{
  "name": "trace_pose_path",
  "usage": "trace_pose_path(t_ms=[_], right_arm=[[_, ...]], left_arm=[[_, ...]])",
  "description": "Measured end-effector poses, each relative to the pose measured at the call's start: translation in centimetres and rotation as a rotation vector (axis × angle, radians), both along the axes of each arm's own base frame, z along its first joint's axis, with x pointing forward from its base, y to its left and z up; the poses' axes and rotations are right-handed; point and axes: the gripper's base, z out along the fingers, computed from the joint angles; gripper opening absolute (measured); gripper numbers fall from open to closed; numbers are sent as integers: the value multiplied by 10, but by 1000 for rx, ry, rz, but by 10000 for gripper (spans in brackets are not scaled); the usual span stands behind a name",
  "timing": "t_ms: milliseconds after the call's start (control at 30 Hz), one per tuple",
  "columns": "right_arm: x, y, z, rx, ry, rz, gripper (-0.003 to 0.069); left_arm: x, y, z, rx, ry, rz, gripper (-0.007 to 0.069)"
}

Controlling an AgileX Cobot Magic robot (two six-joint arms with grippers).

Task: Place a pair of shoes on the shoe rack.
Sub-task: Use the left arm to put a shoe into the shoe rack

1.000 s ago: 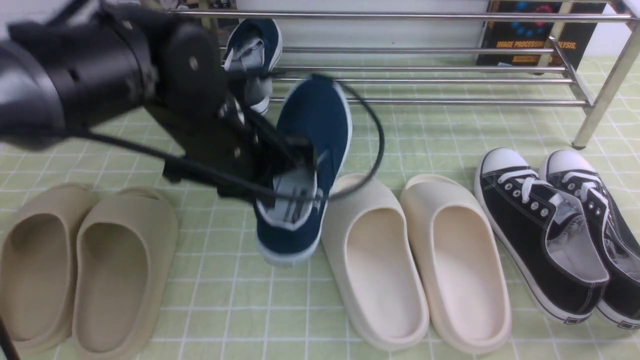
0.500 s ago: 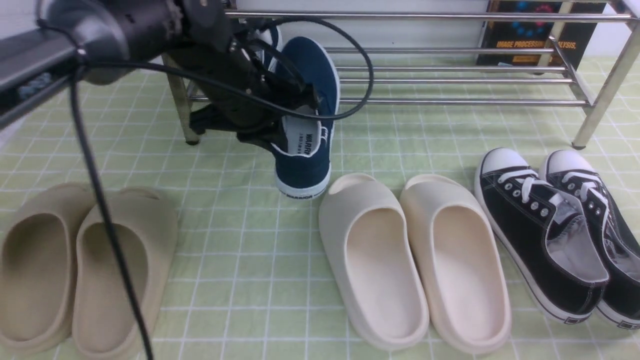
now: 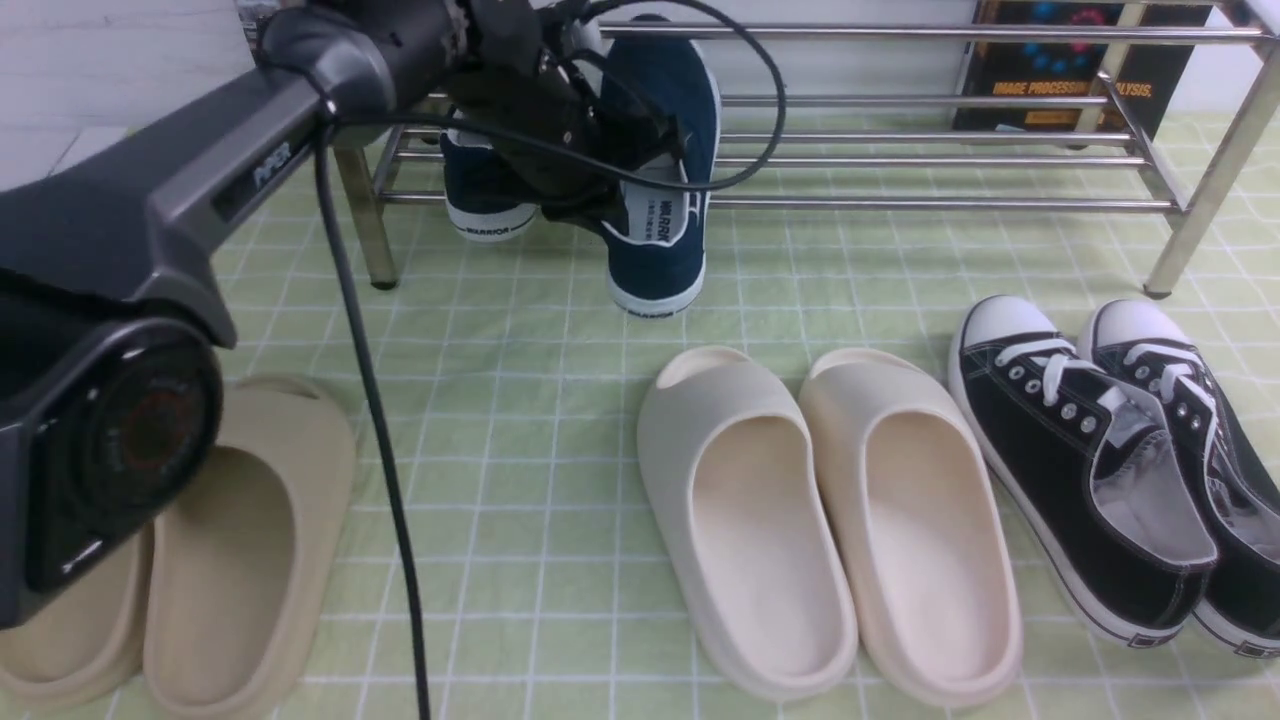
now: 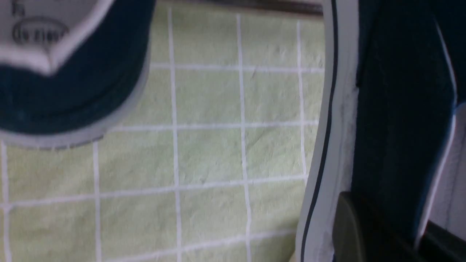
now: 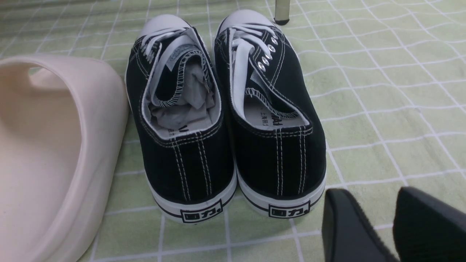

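Note:
One navy slip-on shoe (image 3: pixel 484 195) sits on the lower tubes of the chrome shoe rack (image 3: pixel 900 160) near its left leg. My left gripper (image 3: pixel 610 170) is shut on the side wall of the second navy shoe (image 3: pixel 662 190). It holds that shoe tilted, toe up over the rack's lower tubes and heel hanging down in front of the rack. In the left wrist view the held shoe (image 4: pixel 400 109) fills the jaws of the left gripper (image 4: pixel 393 225), and the other shoe's heel (image 4: pixel 72 94) shows apart from it. My right gripper (image 5: pixel 389 222) is open and empty over the mat.
Cream slides (image 3: pixel 830 520) lie on the green checked mat in the middle. Beige slides (image 3: pixel 240 540) lie at the left under my left arm. Black lace-up sneakers (image 3: pixel 1100 460) lie at the right, just ahead of my right gripper (image 5: pixel 225 120). A rack leg (image 3: pixel 1200 190) stands at the right.
My left arm has carried the navy shoe back from over the mat to the rack, next to the first navy shoe. The other shoes have not moved.

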Motion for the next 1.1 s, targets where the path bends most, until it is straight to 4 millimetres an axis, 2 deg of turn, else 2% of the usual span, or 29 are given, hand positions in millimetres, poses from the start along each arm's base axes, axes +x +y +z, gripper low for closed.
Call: trace_pose_path(t_ms=[367,667,867,1000,1100], right_arm=[[0,0,0,0,0,0,239],[0,0,0,0,0,0,239],[0,0,0,0,0,0,239],[0,0,0,0,0,0,239],[0,0,0,0,0,0,239]], left_arm=[[18,8,-8,49,-49,24,-10],[23,10,-12,57,-79,36,10],[28,11,-8,74,-141,43,86],[28,12,-6,70,-152,53,184],[28,12,-2,58,-151,67,225]])
